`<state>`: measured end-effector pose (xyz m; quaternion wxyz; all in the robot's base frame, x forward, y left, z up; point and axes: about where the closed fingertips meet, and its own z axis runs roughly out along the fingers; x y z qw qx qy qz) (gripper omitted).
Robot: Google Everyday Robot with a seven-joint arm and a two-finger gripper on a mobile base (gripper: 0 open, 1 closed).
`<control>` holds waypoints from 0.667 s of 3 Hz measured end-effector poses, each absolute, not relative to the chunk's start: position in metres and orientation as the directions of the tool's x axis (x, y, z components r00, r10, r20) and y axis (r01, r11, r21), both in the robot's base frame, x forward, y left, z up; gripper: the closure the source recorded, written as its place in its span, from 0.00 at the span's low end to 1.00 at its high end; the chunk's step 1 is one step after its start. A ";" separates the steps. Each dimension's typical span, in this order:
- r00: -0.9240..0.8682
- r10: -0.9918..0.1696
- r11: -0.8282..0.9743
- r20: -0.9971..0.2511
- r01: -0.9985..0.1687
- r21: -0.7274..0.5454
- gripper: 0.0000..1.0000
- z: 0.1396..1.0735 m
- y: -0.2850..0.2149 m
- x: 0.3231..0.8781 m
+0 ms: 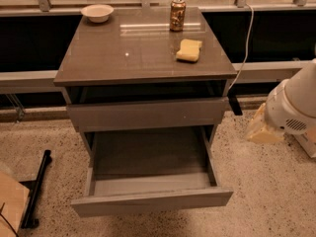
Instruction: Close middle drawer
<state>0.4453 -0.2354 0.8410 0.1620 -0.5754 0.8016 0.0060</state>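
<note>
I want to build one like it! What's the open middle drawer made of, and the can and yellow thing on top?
The middle drawer looks like wood board with a matte grey-brown coating: flat and dull. The can looks like shiny metal; it glints. The yellow block seems a soft sponge, dull and rounded. The claw is right of the cabinet, away from the drawer.
</note>
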 end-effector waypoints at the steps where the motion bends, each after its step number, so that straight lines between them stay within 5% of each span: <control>1: -0.295 -0.914 0.343 -0.280 -0.929 -0.138 1.00 0.791 -0.226 0.427; 2: -0.343 -0.874 0.390 -0.345 -0.918 -0.073 1.00 0.727 -0.225 0.416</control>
